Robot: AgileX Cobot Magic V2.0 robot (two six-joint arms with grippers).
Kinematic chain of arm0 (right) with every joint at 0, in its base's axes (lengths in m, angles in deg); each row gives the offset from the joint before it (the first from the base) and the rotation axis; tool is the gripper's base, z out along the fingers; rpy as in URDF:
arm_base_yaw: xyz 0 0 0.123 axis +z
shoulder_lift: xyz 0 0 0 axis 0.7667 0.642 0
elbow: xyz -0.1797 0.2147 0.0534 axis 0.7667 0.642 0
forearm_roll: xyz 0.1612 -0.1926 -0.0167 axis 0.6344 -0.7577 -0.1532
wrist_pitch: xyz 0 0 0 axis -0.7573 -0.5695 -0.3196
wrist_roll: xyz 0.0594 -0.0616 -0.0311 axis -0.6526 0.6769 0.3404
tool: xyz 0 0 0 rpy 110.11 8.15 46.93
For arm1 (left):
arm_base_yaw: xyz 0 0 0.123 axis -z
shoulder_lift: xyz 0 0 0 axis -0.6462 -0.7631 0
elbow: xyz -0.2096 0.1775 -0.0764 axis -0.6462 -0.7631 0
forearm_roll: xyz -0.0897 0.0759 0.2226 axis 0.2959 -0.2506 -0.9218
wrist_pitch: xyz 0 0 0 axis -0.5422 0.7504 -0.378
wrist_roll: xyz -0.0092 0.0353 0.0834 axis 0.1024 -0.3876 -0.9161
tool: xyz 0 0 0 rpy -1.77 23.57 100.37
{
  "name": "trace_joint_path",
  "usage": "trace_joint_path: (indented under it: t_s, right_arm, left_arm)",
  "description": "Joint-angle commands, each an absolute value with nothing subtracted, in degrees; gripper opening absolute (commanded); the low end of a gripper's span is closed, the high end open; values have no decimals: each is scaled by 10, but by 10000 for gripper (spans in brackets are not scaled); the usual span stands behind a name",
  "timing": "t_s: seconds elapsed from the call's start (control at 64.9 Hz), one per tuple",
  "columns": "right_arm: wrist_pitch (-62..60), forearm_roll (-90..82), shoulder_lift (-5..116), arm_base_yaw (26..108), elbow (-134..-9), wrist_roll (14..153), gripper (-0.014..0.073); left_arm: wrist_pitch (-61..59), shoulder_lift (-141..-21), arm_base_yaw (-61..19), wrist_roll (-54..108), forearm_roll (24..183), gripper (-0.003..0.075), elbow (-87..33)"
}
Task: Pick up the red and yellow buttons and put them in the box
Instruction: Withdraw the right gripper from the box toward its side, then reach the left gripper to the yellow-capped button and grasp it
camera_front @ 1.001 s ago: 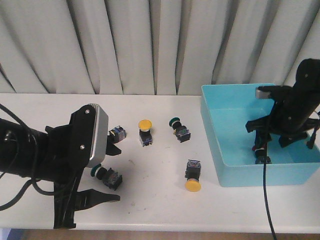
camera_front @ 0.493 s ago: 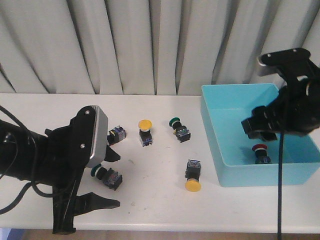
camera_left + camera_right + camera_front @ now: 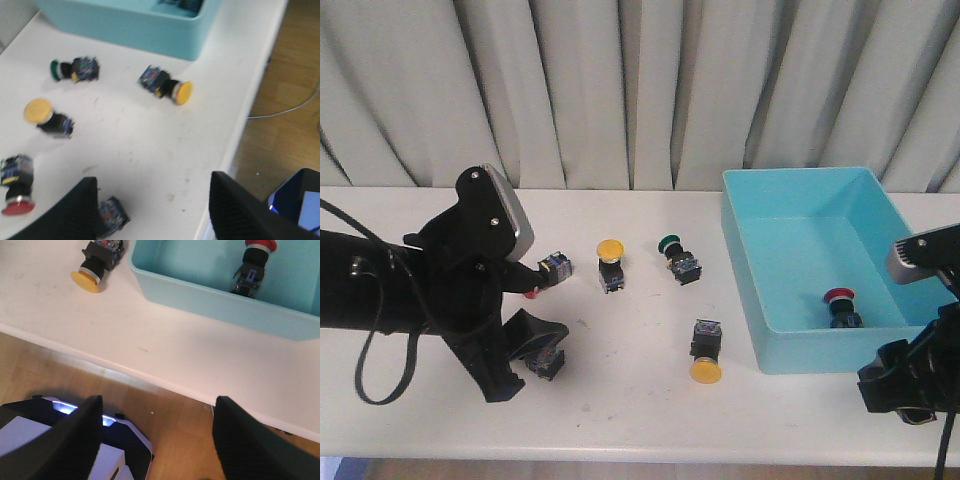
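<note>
The light-blue box (image 3: 790,330) stands at the right with one red button (image 3: 840,306) lying inside; both show in the right wrist view, the box (image 3: 210,292) and the red button (image 3: 252,262). Another red button (image 3: 548,272) lies beside my left arm, also in the left wrist view (image 3: 17,185). One yellow button (image 3: 610,262) stands at the centre. Another yellow button (image 3: 705,354) lies near the box. My left gripper (image 3: 520,365) is open and empty, high over the table. My right gripper (image 3: 910,385) is open and empty, past the table's front edge, over the floor (image 3: 157,440).
A green button (image 3: 678,258) lies at the centre back. A dark button body (image 3: 112,216) lies on the table, well below my left gripper's inner finger, its cap hidden. The table's front edge (image 3: 150,375) runs just behind my right gripper. Curtains hang behind the table.
My right arm has pulled out of the box and risen to the front right, leaving the red button inside. My left arm has turned and shifted towards the buttons.
</note>
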State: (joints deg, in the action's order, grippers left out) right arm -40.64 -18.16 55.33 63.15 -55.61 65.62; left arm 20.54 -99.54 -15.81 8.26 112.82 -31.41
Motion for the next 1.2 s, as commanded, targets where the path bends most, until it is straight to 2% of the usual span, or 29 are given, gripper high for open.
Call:
trace_joint_path:
  t_s: [0.0, 0.139, 0.323, 0.416, 0.739, 1.186]
  right_arm:
    - [-375, -185, 543, 631, -569, 662, 454]
    - [-366, -185, 543, 631, -568, 662, 454]
    - [-350, -185, 543, 631, -568, 669, 454]
    - [-341, -185, 543, 631, -568, 677, 454]
    - [-328, -184, 543, 631, -568, 686, 454]
    - [-329, -182, 543, 631, -568, 686, 454]
  left_arm:
    - [151, -1015, -158, 148, 1088, 445, -299]
    - [160, -1077, -158, 200, 1033, 470, -263]
    - [183, -1155, -158, 204, 1020, 577, -183]
    - [185, -1197, -158, 206, 985, 603, -140]
    - [217, -1341, -158, 214, 908, 598, 26]
    - [335, -1525, -178, 207, 899, 594, 273]
